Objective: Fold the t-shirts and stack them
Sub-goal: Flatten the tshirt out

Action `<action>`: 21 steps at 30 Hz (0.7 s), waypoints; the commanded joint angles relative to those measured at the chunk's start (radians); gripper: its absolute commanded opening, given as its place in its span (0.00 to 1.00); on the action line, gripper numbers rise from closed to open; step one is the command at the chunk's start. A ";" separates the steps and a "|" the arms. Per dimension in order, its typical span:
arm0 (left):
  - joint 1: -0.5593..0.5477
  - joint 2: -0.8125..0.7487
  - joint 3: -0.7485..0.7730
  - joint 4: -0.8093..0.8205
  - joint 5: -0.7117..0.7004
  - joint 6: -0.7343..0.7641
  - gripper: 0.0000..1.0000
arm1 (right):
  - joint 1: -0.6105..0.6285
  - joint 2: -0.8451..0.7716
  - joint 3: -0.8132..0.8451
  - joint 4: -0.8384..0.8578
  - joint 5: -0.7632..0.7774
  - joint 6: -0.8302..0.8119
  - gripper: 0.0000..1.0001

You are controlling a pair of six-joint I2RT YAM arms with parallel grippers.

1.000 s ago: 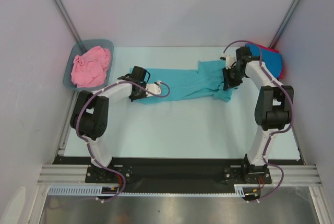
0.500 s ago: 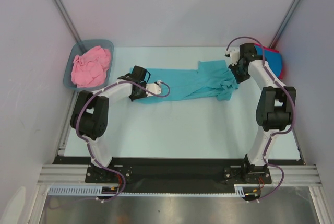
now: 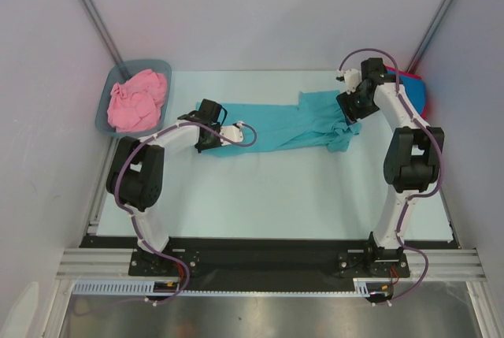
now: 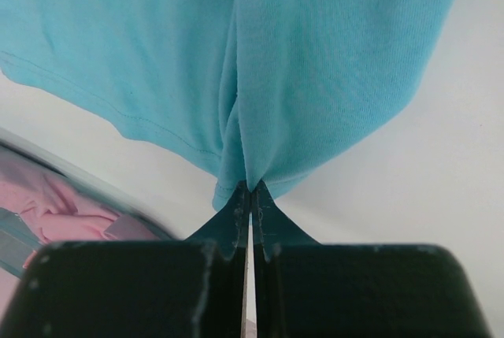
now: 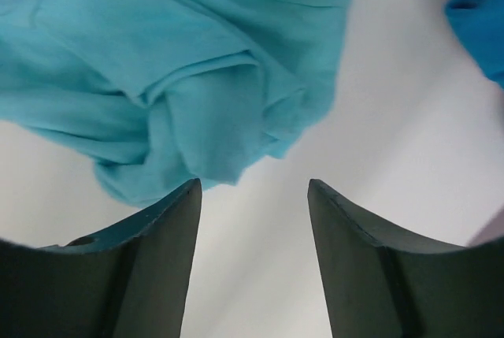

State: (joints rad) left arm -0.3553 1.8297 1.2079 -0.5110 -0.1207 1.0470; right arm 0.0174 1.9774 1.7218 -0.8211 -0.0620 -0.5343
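Observation:
A teal t-shirt [image 3: 276,126] lies stretched across the far middle of the table, with its right end bunched. My left gripper [image 3: 209,131] is shut on the shirt's left hem, and the cloth [image 4: 315,54] fans out from the pinched fingertips of the left gripper [image 4: 250,187]. My right gripper [image 3: 353,108] hovers open over the bunched right end. In the right wrist view, the right gripper [image 5: 254,184] has nothing between its fingers, and the teal folds [image 5: 197,78] lie just beyond them. A pink t-shirt [image 3: 138,100] fills the tub. Blue [image 3: 409,84] and red [image 3: 425,102] t-shirts lie at the far right.
The grey-blue tub [image 3: 102,113] stands at the far left corner beside the left wall. Slanted frame posts rise at both back corners. Walls close in both sides of the table [image 3: 268,188]. A corner of the blue shirt [image 5: 480,15] shows in the right wrist view.
My right gripper has let go of the teal shirt's right end, opened, and moved up and back from it. The left gripper has stayed shut on the left hem.

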 commanded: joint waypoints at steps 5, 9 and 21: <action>-0.002 0.009 -0.007 0.057 -0.049 0.041 0.00 | 0.045 0.003 -0.023 -0.073 -0.105 0.034 0.65; -0.001 -0.001 -0.002 0.058 -0.040 0.056 0.00 | 0.087 -0.014 -0.053 -0.052 -0.055 0.014 0.65; -0.010 -0.063 -0.156 0.630 -0.286 0.145 0.00 | 0.113 -0.011 -0.080 -0.026 -0.030 0.031 0.66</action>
State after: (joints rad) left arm -0.3630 1.8046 1.0412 -0.1585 -0.2985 1.1713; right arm 0.1207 1.9903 1.6493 -0.8661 -0.1081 -0.5152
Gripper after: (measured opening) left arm 0.008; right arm 0.655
